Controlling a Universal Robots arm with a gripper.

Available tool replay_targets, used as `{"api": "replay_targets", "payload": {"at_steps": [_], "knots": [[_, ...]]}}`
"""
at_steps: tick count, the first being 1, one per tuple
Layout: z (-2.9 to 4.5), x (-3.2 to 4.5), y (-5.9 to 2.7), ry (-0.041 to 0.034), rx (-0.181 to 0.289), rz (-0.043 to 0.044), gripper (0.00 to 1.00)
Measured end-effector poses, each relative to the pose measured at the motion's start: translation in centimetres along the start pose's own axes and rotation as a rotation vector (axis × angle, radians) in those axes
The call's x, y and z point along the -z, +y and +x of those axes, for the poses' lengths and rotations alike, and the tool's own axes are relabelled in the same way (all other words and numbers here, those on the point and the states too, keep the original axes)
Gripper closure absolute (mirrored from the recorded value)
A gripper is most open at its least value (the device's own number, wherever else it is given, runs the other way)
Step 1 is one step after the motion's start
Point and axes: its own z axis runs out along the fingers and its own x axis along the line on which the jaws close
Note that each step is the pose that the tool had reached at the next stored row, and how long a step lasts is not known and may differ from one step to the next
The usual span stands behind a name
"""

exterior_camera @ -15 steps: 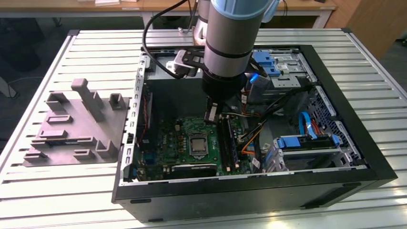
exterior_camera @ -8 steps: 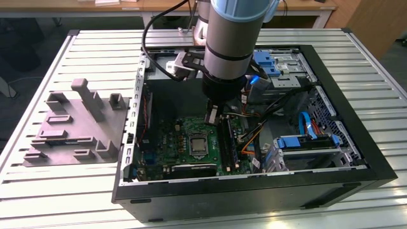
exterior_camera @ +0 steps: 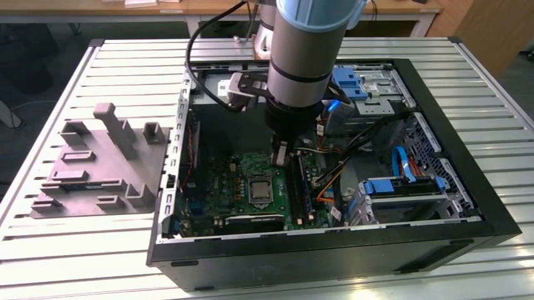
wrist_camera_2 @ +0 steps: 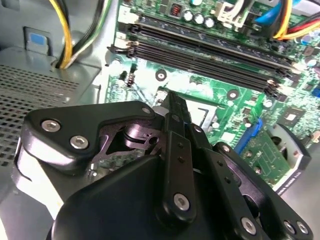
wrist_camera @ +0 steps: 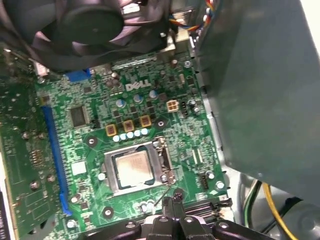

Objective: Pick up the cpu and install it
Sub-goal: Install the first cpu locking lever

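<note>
In the exterior view the arm (exterior_camera: 301, 69) reached down from the top of the frame into an open computer case (exterior_camera: 334, 250) lying on its side on the slatted worktop (exterior_camera: 100, 244); its side was off, I judged, so that the green motherboard (exterior_camera: 242, 187) lay flat and reachable from above; a grey moulded fixture (exterior_camera: 96, 165) sat on the worktop toward the left of the frame, well apart from the arm. The tool (exterior_camera: 282, 156) hung just above the board near the centre of the frame; the cpu (exterior_camera: 260, 191) lay in its socket a little below and to the left of it in the picture, apart from the tool.

In the second wrist view the tool (wrist_camera_2: 172, 100) filled the lower half; its black fingers (wrist_camera_2: 176, 107) were drawn together to a narrow tip with nothing seen between them; beyond the tip ran the long memory slots (wrist_camera_2: 200, 55) across the upper part of the frame.

In the first wrist view the cpu (wrist_camera: 132, 167) sat square in the metal socket frame (wrist_camera: 111, 181) at lower centre, its pale top up; to me it looked already seated. The tool (wrist_camera: 172, 202) showed at the bottom edge, pinched together and empty, near the socket's lower right corner but not touching the chip.
</note>
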Motion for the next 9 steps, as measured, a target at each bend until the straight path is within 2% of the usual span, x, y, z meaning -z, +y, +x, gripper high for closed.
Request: {"api": "replay_targets", "payload": {"at_steps": [5,9], "knots": [[0.89,0.01,-0.23,0.0004,0.005,0.0001,0.89],[0.92,-0.06,-0.23,0.0037,0.054,-0.0002,0.89]]}}
